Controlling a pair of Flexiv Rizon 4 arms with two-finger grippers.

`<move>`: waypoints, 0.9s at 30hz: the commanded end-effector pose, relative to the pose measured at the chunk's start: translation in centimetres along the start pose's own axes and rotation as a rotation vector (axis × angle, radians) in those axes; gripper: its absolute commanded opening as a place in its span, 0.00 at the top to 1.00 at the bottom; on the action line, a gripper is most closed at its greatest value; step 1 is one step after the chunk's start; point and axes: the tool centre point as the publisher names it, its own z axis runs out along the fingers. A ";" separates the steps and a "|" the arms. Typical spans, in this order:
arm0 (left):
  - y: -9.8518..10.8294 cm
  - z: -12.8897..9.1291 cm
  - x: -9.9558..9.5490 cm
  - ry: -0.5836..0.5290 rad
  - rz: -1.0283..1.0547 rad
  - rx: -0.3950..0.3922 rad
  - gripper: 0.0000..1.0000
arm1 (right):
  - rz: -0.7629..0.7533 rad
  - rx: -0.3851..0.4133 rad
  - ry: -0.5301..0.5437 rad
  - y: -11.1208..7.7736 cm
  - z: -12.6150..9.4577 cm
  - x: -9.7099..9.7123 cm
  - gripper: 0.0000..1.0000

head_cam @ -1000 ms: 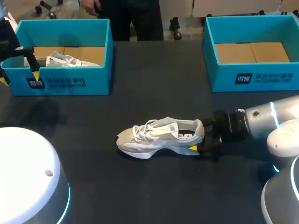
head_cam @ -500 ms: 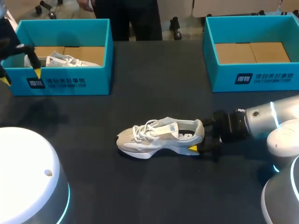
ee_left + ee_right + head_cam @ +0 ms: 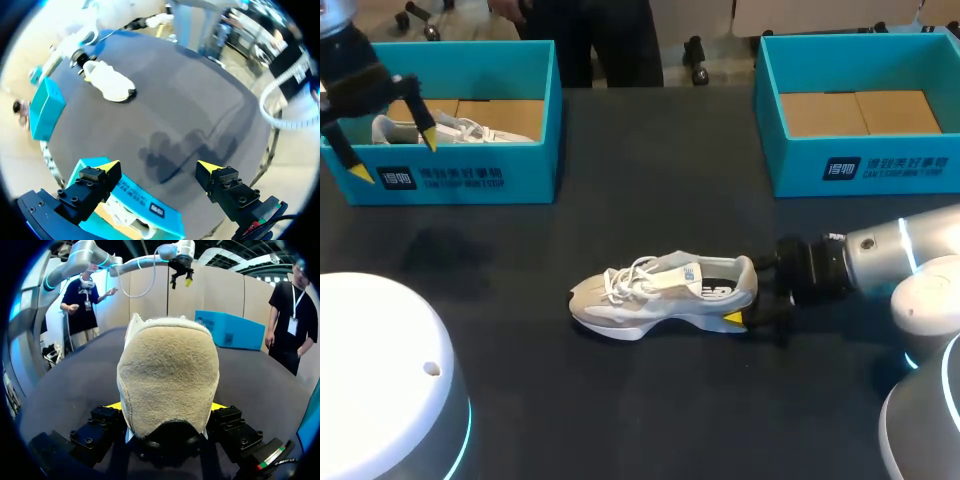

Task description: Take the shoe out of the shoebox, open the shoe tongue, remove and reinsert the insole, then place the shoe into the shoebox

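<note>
Centrally on the dark table [image 3: 650, 190] lies the shoe [image 3: 660, 295], a pale sneaker resting on its sole, toe toward the left arm's side and laces up. The right gripper [image 3: 745, 300] comes in low from the right and is clamped on the heel: in the right wrist view the heel [image 3: 167, 375] fills the gap between the two fingers, with a yellow tip [image 3: 112, 405] showing against either side.

The left gripper [image 3: 388, 140] hangs above the front wall of the left box [image 3: 470, 175] at the table's far left, its fingers spread wide with nothing between them. Its wrist view looks down past the tips [image 3: 107, 165] onto that box's blue wall [image 3: 145, 205] and across the table to the shoe [image 3: 110, 82]. A second shoe [image 3: 460, 130], also pale, lies inside the left box on a brown cardboard floor.

The right box [image 3: 860, 160] stands at the far right, well apart from the shoe, showing only its cardboard floor. A soft shadow [image 3: 450, 250] falls on the matte surface just in front of the left box.
</note>
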 end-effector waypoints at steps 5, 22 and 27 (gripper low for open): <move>-2.7 0.8 -0.7 -0.038 -0.379 -0.064 0.00 | 0.000 0.004 -0.002 -0.3 0.1 -0.1 1.00; -6.9 3.0 -4.3 -0.133 -0.891 -0.140 0.00 | 0.000 0.004 -0.002 -0.3 0.1 -0.1 1.00; -8.2 3.7 -6.0 -0.131 -1.094 -0.134 0.00 | 0.000 0.004 -0.002 -0.3 0.1 -0.1 1.00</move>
